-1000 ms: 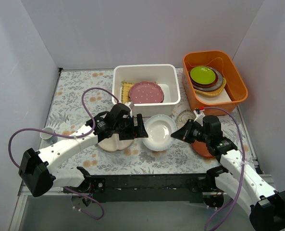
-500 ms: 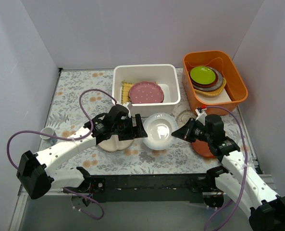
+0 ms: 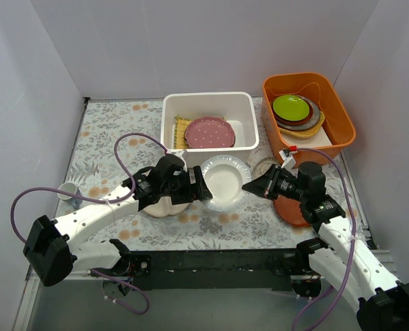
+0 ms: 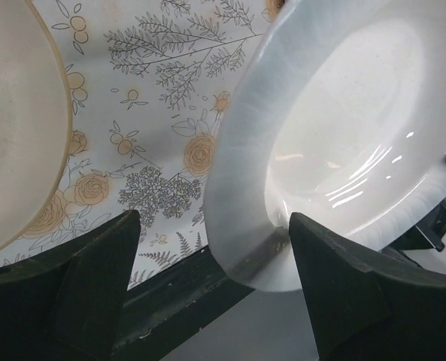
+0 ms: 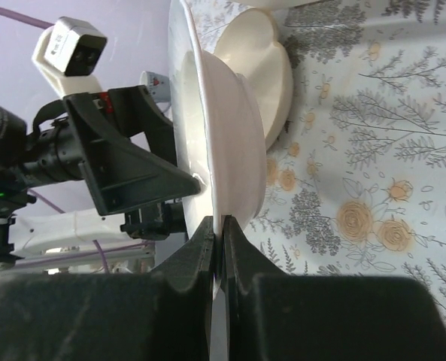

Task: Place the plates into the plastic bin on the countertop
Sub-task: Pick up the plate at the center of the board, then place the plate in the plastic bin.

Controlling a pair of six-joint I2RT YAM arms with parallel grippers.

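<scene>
The glossy white plate (image 3: 223, 181) is tilted up off the countertop (image 3: 107, 131), just in front of the plastic bin (image 3: 211, 96). My right gripper (image 3: 250, 185) is shut on its right rim, seen edge-on in the right wrist view (image 5: 219, 222) with the plate (image 5: 230, 135) standing on edge. My left gripper (image 3: 204, 187) is open, its jaws wide on either side of the plate's left rim (image 4: 245, 188). The pink dotted plate (image 3: 209, 132) lies in the bin. The cream three-section plate (image 3: 164, 206) sits under my left wrist. The red-brown plate (image 3: 290, 211) and the beige lacy plate (image 3: 263, 166) lie beside my right arm.
A yellow bamboo mat (image 3: 182, 129) leans in the bin's left side. The orange tub (image 3: 336, 110) at the back right holds the lime-green and brown dishes (image 3: 292, 108). A small cup (image 3: 67, 192) stands at the left edge. The cream plate also shows in both wrist views (image 4: 19, 113) (image 5: 264, 75).
The right gripper has raised the white plate's right rim, so the plate went from flat to tilted and shifted slightly toward the bin. The left gripper stayed open at the left rim.
</scene>
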